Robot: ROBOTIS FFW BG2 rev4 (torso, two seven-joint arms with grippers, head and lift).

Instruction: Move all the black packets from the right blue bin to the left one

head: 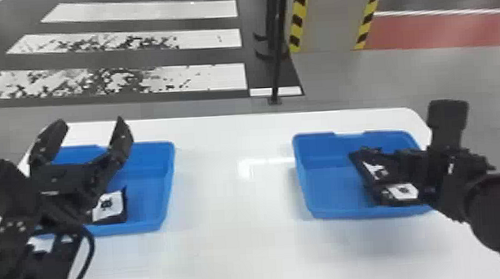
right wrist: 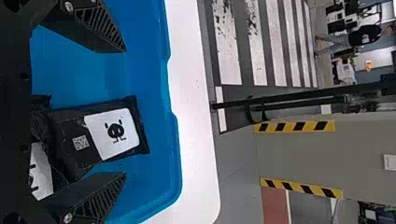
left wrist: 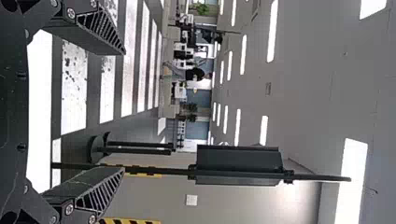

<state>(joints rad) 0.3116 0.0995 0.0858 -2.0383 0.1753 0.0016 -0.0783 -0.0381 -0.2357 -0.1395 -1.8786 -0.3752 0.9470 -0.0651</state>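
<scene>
Black packet in the right bin shows between your right gripper's fingers, which stand apart; another packet lies nearer its palm. Your left gripper's fingers also stand apart; below their tips in the head view, the left bin holds one packet.

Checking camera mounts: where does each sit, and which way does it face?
Head view: on the head, forward and down onto table, left bin, right bin; left arm, right arm show.
Left wrist view: on that wrist, roughly level across the room; left gripper shows.
Right wrist view: on that wrist, over the right bin toward the floor beyond; right gripper shows.
Shared by head and right wrist: right bin, black packets.
</scene>
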